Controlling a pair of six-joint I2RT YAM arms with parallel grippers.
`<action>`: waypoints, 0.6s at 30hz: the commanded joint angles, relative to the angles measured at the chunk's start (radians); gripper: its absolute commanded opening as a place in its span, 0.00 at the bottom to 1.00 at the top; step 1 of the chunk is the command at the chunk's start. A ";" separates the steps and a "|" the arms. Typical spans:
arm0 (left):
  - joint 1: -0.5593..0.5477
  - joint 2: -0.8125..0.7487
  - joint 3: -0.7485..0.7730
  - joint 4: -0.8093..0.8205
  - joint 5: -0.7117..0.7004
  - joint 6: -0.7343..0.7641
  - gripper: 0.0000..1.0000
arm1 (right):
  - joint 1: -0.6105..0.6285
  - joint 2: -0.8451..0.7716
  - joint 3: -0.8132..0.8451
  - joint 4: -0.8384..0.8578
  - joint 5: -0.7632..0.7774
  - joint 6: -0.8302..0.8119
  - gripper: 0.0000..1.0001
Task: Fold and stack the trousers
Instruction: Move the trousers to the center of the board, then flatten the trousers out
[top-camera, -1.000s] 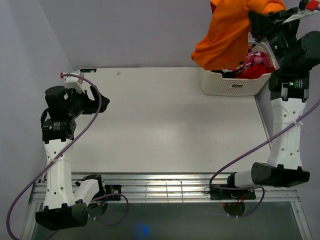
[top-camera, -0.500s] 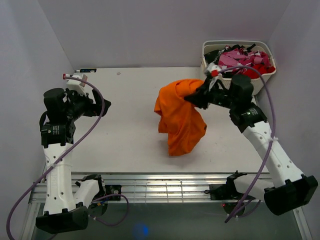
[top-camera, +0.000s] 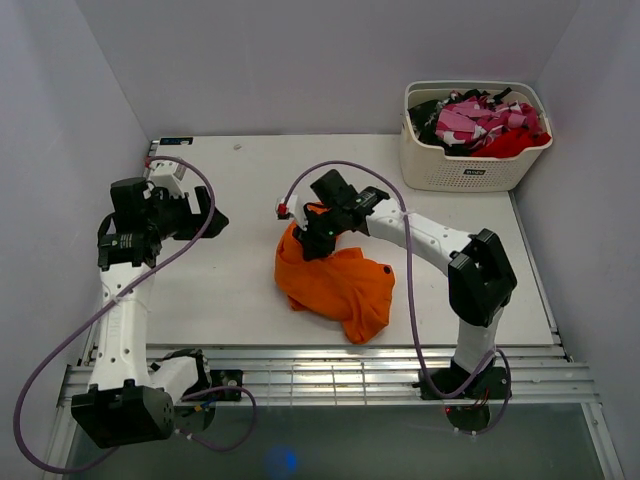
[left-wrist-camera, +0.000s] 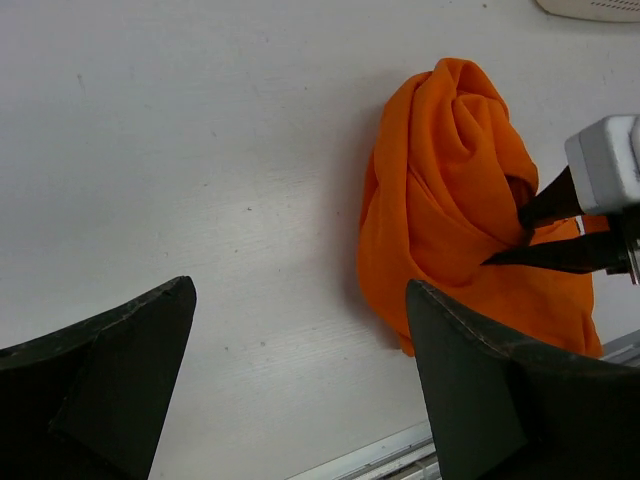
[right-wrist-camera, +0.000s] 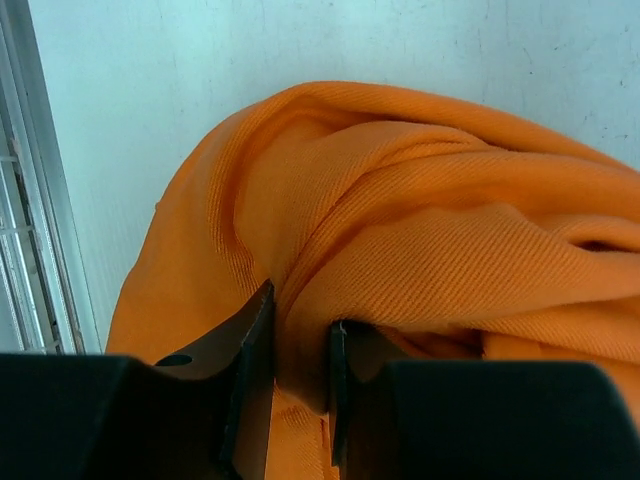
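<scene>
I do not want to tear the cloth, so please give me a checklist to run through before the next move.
1. Grip of right hand on trousers: ok, a fold is pinched.
2. Trousers lying on the table, out of the basket: ok.
3. Trousers spread flat: not ok, a crumpled heap.
4. The left hand open and empty: ok.
5. Where waistband and legs are: cannot tell.

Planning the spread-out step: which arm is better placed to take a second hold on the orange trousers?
Left. The left gripper is open and empty, facing the trousers across bare table. The right gripper is shut on a fold of the trousers, so it cannot take another hold.
</scene>
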 joint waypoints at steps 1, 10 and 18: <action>0.000 0.022 -0.025 -0.001 0.016 -0.031 0.96 | 0.021 -0.060 0.046 -0.044 0.083 -0.057 0.14; 0.002 0.078 -0.103 0.100 0.227 0.030 0.96 | -0.198 -0.366 -0.069 -0.148 0.045 0.003 0.90; -0.090 0.283 -0.041 0.276 0.177 0.019 0.95 | -0.492 -0.390 -0.315 -0.145 -0.077 0.099 0.91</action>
